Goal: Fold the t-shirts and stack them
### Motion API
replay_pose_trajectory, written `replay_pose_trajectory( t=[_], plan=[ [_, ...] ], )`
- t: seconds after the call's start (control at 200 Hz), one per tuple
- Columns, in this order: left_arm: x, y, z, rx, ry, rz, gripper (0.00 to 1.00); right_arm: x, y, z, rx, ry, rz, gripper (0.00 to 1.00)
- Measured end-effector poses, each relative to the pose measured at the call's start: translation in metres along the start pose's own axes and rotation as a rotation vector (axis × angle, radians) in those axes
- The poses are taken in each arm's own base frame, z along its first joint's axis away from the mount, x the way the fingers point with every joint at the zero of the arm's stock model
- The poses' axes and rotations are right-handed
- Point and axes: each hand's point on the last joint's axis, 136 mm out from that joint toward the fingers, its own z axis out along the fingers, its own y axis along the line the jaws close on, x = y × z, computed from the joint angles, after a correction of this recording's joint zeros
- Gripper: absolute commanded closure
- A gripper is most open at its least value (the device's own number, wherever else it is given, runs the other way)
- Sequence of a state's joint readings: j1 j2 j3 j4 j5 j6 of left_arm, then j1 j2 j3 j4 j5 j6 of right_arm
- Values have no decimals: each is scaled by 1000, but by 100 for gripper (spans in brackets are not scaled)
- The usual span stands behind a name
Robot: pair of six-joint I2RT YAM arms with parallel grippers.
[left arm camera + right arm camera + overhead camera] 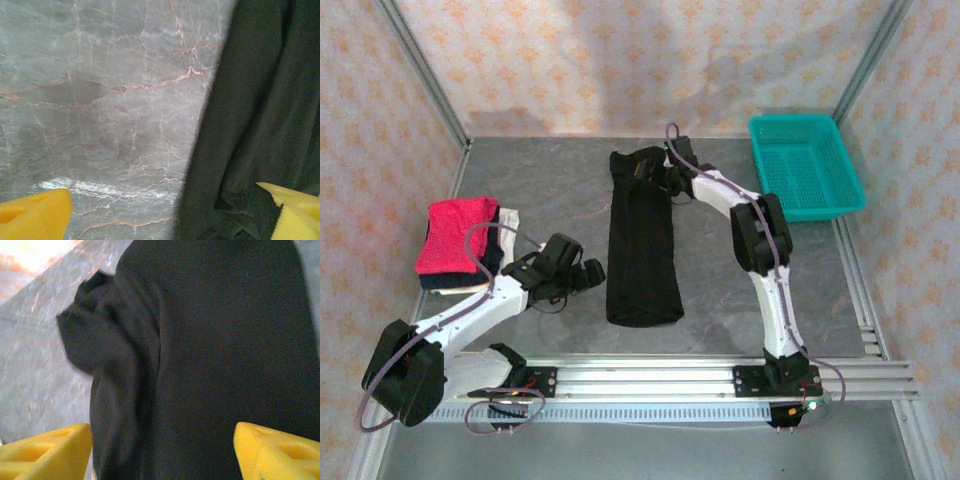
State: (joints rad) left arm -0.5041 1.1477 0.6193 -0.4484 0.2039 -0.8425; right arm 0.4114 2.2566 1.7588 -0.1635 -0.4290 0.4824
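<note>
Top external view. Mia: What is nearest to us?
Ben: A long silver metal rail (650, 385). It runs along the near edge of the grey stone-look table (550, 180).
Mia: And a bit further?
Ben: The left gripper (590, 273). It hangs low, just beside the near left corner of the black cloth t-shirt (642, 250).
Mia: Is it holding the shirt?
Ben: No. In the left wrist view its yellow fingers (32, 217) are spread wide. One is over bare table, and the other is over the edge of the black shirt. Nothing is pinched.
Mia: How does the black shirt lie?
Ben: Flat in the middle of the table. It is folded into a long thin strip that runs away from us.
Mia: Where is the other shirt?
Ben: The crimson-pink cloth t-shirt (455, 235) is folded on the left side, on top of other cloth. A white bit (508, 220) peeks out under it.
Mia: And the right gripper (648, 172)?
Ben: It is at the far end of the black shirt. In the right wrist view its yellow fingers (45, 455) are wide apart with black cloth below them. It holds nothing.
Mia: What is furthest?
Ben: A teal plastic mesh basket (807, 165) in the far right corner, well apart from both shirts.
</note>
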Motion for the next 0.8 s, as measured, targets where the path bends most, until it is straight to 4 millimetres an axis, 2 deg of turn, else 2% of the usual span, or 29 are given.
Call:
replay_pose_trajectory(
  t=[0.195, 0.26, 0.32, 0.405, 0.55, 0.651, 0.801],
  plan=[
    [24, -13, 7, 53, 79, 80, 10, 27, 1, -104, -9, -82, -45, 22],
    [31, -17, 10, 67, 95, 96, 10, 45, -6, -135, -14, -93, -48, 22],
    [38, -18, 14, 78, 108, 102, 10, 66, -17, -155, -6, -79, -43, 22],
    [48, -15, 20, 89, 131, 89, 10, 101, -38, -171, 14, -30, -14, 23],
    [58, -10, 29, 90, 156, 47, 12, 173, -74, -189, 58, 108, 69, 25],
    [59, -10, 31, 79, 151, 28, 16, 216, -76, -196, 52, 196, 96, 27],
    [60, -7, 33, 43, 123, 27, 24, 268, -74, -200, 41, 303, 135, 36]
  ],
)
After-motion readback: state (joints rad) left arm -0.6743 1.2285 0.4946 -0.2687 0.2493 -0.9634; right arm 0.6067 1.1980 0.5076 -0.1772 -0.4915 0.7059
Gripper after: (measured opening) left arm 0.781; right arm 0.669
